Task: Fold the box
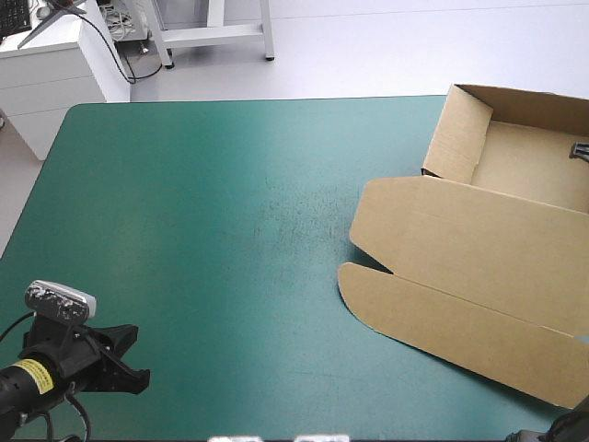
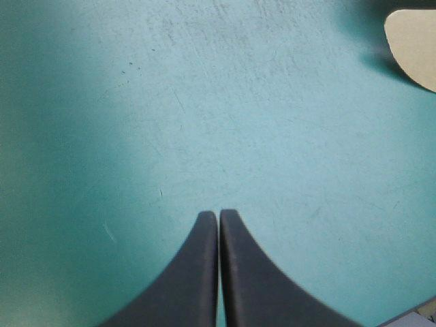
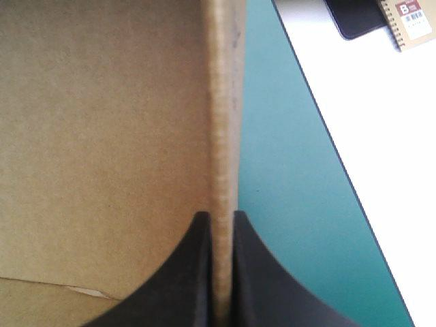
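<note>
**Teal-green desk [image 1: 202,203], box [image 1: 479,249] on its right half**

Bare cover lies ahead of the left gripper [image 2: 219,212], which sits by the near left corner with its fingers pressed together on nothing. The box is off to its right and well apart. Its rounded flap [image 2: 415,48] comes nearest, then the flat lid, then the tray with raised walls toward the far right corner. The long panels run slantwise across the desk. The right gripper [image 3: 222,216] is clamped on the tray's wall [image 3: 223,122] beside the desk's right edge, with the board's rim running straight away between its fingers (so the right arm, I judge, is the one placed to work). The high view gives the whole layout but shows only a dark scrap of that gripper. The right wrist view alone shows the grip.
</note>
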Controlling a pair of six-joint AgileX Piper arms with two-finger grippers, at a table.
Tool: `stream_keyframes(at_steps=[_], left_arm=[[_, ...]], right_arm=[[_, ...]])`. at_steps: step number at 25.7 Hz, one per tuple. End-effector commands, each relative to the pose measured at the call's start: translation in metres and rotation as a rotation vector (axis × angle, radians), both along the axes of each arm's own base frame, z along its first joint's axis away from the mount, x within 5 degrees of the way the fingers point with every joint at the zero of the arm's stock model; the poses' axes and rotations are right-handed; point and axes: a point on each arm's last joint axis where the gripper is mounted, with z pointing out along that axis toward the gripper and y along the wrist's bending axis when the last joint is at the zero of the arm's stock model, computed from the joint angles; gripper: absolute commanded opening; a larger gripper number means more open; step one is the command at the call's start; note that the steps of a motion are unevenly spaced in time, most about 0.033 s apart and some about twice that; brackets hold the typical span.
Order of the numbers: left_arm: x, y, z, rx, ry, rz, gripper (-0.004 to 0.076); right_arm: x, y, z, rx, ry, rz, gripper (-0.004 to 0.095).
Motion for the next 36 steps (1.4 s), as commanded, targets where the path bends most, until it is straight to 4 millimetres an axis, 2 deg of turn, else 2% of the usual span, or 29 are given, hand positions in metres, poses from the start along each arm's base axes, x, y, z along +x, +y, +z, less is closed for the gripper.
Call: stream_keyframes(at_steps=[1,5,7,11,12,13,14,16,17,19,23,28,31,34,36], left_arm=[[0.003,-0.002,0.01,-0.036,-0.063,-0.004,-0.0008],[0.002,-0.002,0.009,-0.029,-0.044,-0.005,-0.0008],[0.002,-0.002,0.009,-0.029,-0.044,-0.005,-0.0008],[0.002,-0.002,0.009,-0.026,-0.046,-0.006,-0.0008],[0.002,-0.002,0.009,-0.026,-0.046,-0.006,-0.0008],[0.002,-0.002,0.009,-0.026,-0.046,-0.006,-0.0008],[0.002,-0.002,0.009,-0.027,-0.043,-0.007,-0.0008],[0.001,-0.002,0.008,-0.027,-0.038,-0.008,-0.0008],[0.001,-0.002,0.008,-0.028,-0.038,-0.008,-0.0008],[0.001,-0.002,0.008,-0.028,-0.038,-0.008,-0.0008],[0.001,-0.001,0.008,-0.023,-0.038,-0.006,-0.0008],[0.001,-0.001,0.008,-0.022,-0.036,-0.006,-0.0008],[0.001,-0.001,0.008,-0.021,-0.035,-0.007,-0.0008],[0.001,-0.001,0.008,-0.02,-0.035,-0.006,-0.0008],[0.001,-0.001,0.008,-0.02,-0.035,-0.006,-0.0008]], right_arm=[[0.002,-0.015,0.007,-0.033,-0.075,-0.027,-0.0019],[0.011,-0.024,-0.016,0.002,-0.025,-0.045,-0.0015],[0.012,-0.025,-0.02,0.012,-0.004,-0.036,0.0042],[0.01,-0.024,-0.021,0.015,0.024,-0.025,0.0384],[0.01,-0.024,-0.021,0.015,0.027,-0.025,0.0519],[0.009,-0.024,-0.021,0.017,0.034,-0.025,0.0713],[0.008,-0.023,-0.019,0.021,0.04,-0.031,0.0802],[0.006,-0.022,-0.018,0.034,0.069,-0.03,0.0897],[0.004,-0.021,-0.015,0.038,0.075,-0.029,0.0914],[0.002,-0.017,-0.007,0.065,0.077,-0.023,0.0914],[-0.004,-0.004,0.022,0.101,-0.03,0.027,0.0905],[-0.021,0.023,0.063,0.169,-0.194,0.102,0.089],[-0.032,0.043,0.083,0.207,-0.284,0.186,0.0847],[-0.046,0.067,0.096,0.211,-0.322,0.259,0.0731],[-0.055,0.088,0.1,0.214,-0.332,0.332,0.0559]])
